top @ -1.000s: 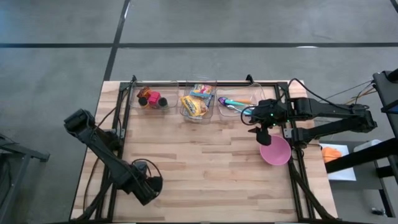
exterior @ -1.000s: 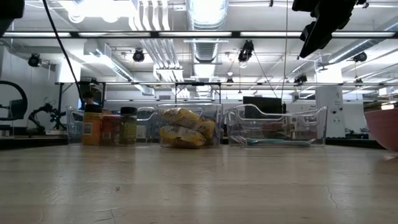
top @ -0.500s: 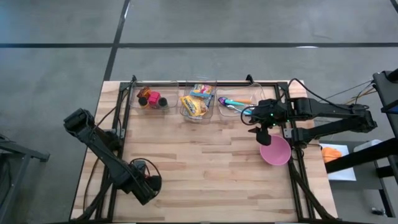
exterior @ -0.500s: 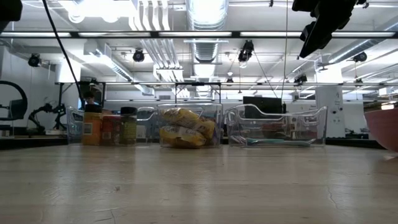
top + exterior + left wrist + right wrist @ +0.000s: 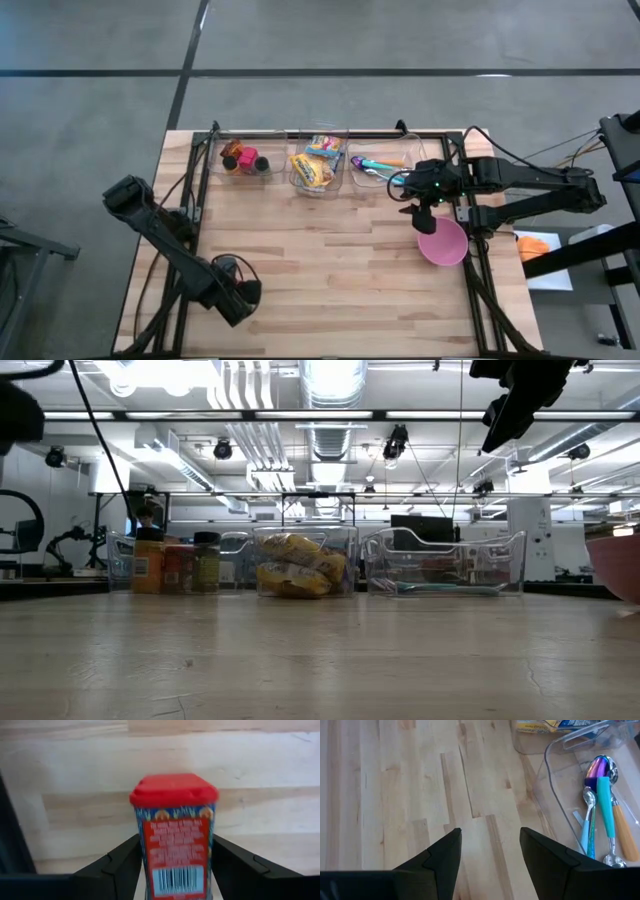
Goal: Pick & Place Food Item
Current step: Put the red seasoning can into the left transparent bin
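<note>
The food item is a small shaker tin (image 5: 175,835) with a red lid, a blue patterned label and a barcode. It shows clearly only in the left wrist view, between the fingers of my left gripper (image 5: 175,847), which is shut on it. That gripper (image 5: 240,297) points down over the table's near left part. My right gripper (image 5: 418,215) stands open and holds nothing. It hangs high over the table's right side, between the utensil bin and the pink bowl. My left gripper pinches the tin's two narrow sides (image 5: 142,857) between its two fingers (image 5: 120,862), low on the body near the barcode end. The red lid end (image 5: 174,790) points away from the wrist. I cannot tell whether the tin touches the wood.
Three clear bins line the far edge: spice jars (image 5: 243,158), yellow snack packets (image 5: 316,168) and spoons (image 5: 378,165). A pink bowl (image 5: 442,243) sits at the right edge. Black frame rails run along the table's left and right sides. Bare wood (image 5: 330,260) fills the middle.
My left arm has sunk a little with the tin; its dark shape now reaches lower into the low view's upper left corner. The right arm has kept still.
</note>
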Action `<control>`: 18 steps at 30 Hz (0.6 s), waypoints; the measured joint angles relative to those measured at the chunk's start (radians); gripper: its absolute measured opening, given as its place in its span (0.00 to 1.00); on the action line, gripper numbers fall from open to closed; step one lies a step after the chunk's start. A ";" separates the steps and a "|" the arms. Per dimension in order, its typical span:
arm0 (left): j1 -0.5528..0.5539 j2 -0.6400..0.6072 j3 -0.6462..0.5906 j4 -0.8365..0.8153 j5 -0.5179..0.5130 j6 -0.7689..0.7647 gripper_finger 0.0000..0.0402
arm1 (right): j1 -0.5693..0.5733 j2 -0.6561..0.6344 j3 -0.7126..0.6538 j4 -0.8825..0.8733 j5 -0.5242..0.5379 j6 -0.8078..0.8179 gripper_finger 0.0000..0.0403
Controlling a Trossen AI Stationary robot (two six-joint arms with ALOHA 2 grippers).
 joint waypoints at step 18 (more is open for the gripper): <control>0.002 -0.004 -0.090 0.150 -0.066 0.090 0.42 | 0.000 0.000 0.000 0.000 -0.005 0.041 0.50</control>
